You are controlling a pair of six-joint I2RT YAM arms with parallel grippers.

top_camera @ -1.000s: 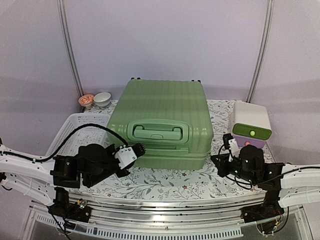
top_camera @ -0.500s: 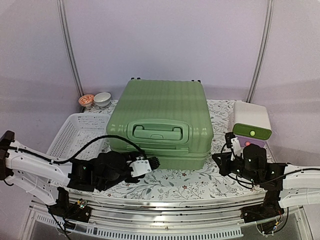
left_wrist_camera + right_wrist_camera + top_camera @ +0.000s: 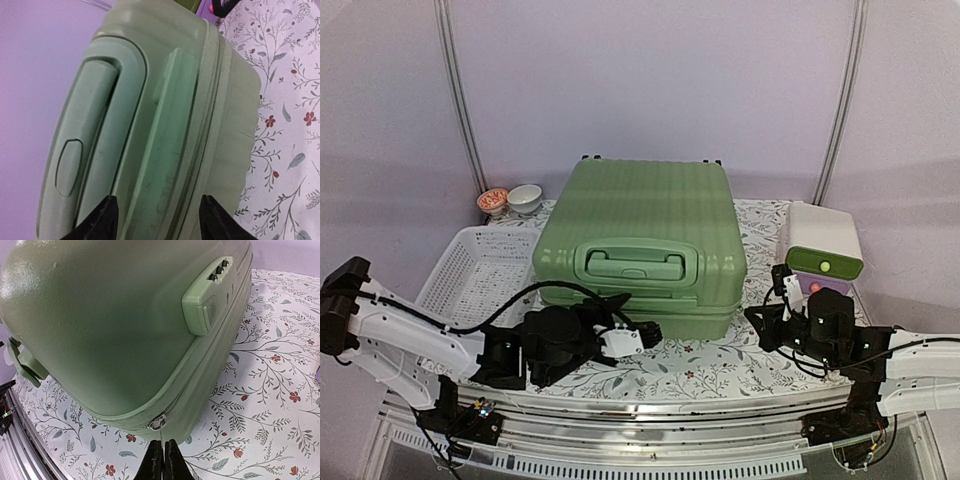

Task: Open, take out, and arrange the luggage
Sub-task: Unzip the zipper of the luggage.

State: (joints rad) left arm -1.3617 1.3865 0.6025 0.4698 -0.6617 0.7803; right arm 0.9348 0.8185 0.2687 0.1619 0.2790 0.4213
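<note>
luggage (image 3: pixel 640 225) matt ribbed plastic; tablecloth (image 3: pixel 270 405) floral fabric

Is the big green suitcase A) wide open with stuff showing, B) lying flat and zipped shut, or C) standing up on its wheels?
B: the suitcase lies flat with its lid down, and the zipper runs closed along its side.

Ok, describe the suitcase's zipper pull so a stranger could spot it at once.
Find the big green suitcase lying mid-table and follow the zipper seam round its near right corner, below the lock. The zipper pull is the small silver tab dangling there, just above the right fingers, the one shiny piece on the green shell.
</note>
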